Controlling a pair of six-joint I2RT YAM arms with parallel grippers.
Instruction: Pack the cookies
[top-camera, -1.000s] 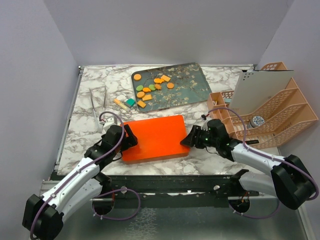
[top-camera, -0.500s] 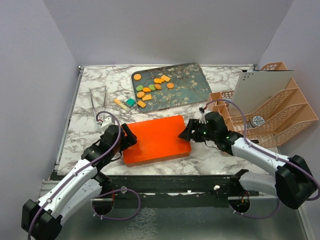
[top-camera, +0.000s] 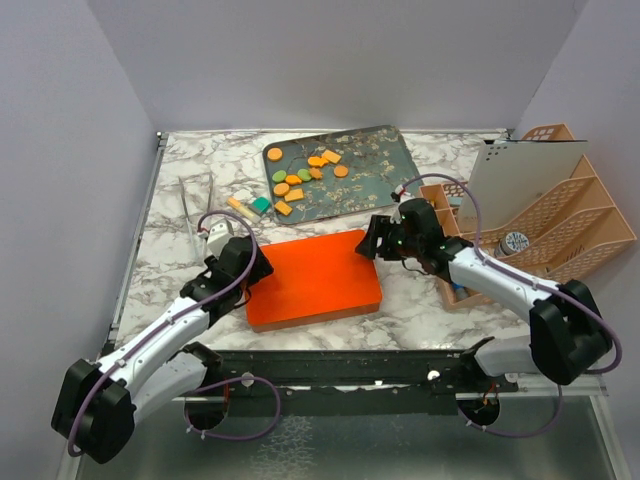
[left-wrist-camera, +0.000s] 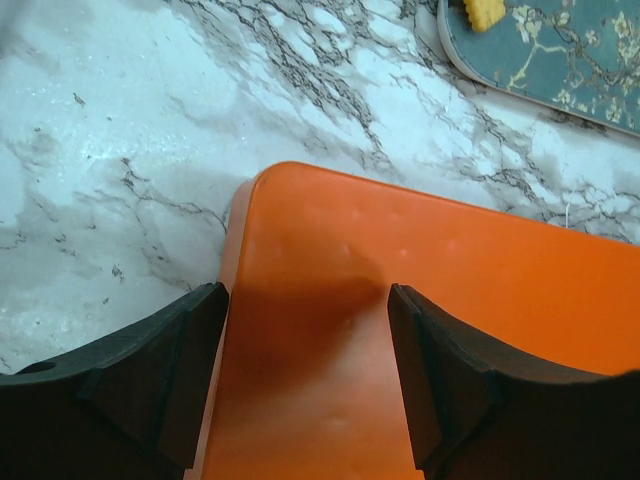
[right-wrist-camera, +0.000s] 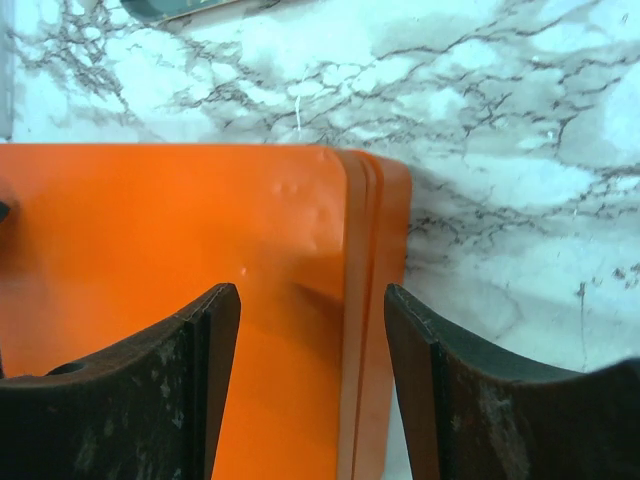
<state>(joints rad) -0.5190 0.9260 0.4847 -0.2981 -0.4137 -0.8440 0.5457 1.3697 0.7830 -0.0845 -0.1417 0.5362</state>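
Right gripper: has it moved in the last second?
Yes. The right gripper has shifted up-frame along the right edge of the orange box, toward the floral tray.

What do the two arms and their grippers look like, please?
The left arm and right arm are white shells with black joints, each trailed by a looping purple cable. The left gripper and right gripper each have two broad matte-black fingers; the right's look scuffed.

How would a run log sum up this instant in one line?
left gripper: open, at orange box far-left corner | right gripper: open, at its far-right corner | cookies: lying on floral tray
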